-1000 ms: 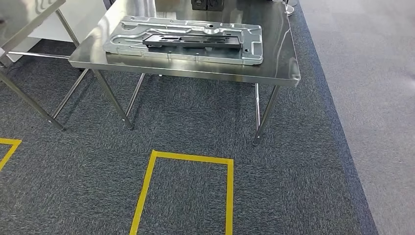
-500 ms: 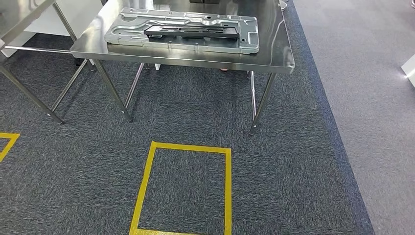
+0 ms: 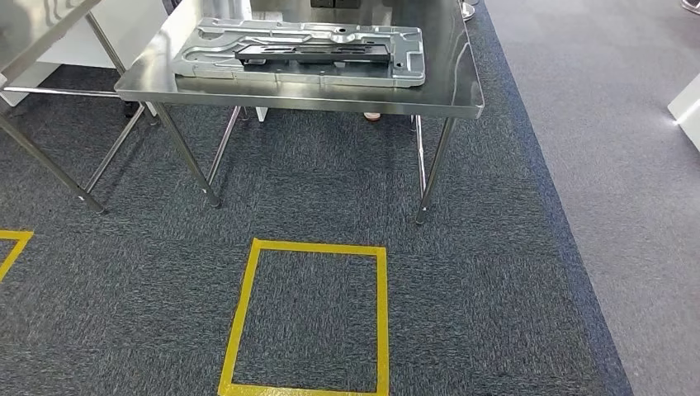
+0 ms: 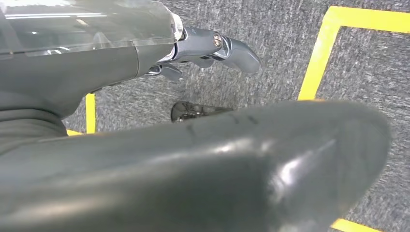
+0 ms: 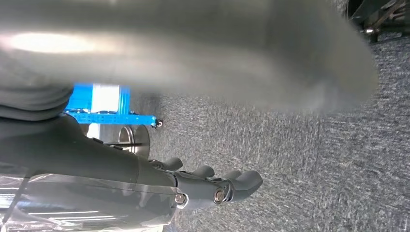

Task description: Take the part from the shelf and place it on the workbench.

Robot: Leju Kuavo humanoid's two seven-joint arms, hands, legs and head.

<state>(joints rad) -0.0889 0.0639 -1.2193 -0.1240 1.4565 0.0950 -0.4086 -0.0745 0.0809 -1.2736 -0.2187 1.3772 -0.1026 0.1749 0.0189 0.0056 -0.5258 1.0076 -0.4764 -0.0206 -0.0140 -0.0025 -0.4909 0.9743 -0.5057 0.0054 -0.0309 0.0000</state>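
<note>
Your left hand (image 4: 212, 48) and right hand (image 5: 212, 186) hang over the carpet, fingers loose, holding nothing. Ahead lies the yellow floor square (image 3: 309, 318), then the bench (image 3: 446, 82) carrying the dark part (image 3: 314, 54) on a silver panel (image 3: 404, 70): placement looks done.

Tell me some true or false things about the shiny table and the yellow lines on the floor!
1. A big silver metal plate lies flat on the steel table. True.
2. A long black part rests on top of the silver plate. True.
3. The yellow tape on the carpet makes a circle. False: it makes a rectangle with straight sides.
4. The left hand is holding the black part. False: it hangs over the carpet with nothing in it.
5. The table stands on a bare wooden floor. False: it stands on dark grey carpet.
</note>
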